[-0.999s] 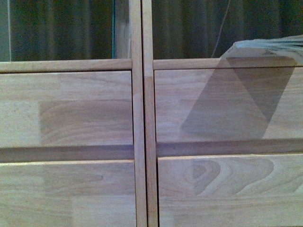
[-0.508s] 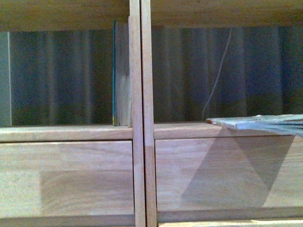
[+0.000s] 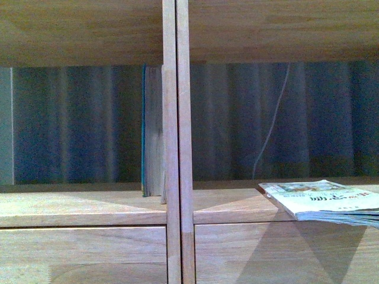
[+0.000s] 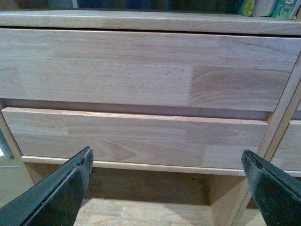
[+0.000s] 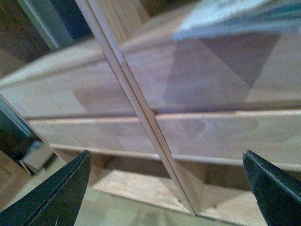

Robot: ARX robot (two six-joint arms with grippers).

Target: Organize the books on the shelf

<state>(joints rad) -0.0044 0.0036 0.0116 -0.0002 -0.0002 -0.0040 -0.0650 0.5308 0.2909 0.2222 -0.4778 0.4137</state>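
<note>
A thin softcover book (image 3: 323, 200) with a pale illustrated cover and red lettering lies flat in the right cubby of the light-wood shelf (image 3: 176, 142), overhanging its front edge; its underside shows in the right wrist view (image 5: 235, 16). A teal-covered book (image 3: 151, 131) stands upright in the left cubby against the double centre divider. No gripper shows in the front view. My left gripper (image 4: 167, 160) is open before the left drawer fronts (image 4: 141, 70), holding nothing. My right gripper (image 5: 167, 162) is open below the softcover, facing the centre divider (image 5: 136, 108), empty.
A thin white cord (image 3: 269, 127) hangs at the back of the right cubby in front of dark curtains. Below the drawers is an open lower compartment (image 4: 141, 188). More book bottoms (image 4: 263, 7) show at the left wrist view's corner.
The front view has risen: drawer fronts slid down out of frame and the cubbies and the board above came into view. The softcover's top cover now shows.
</note>
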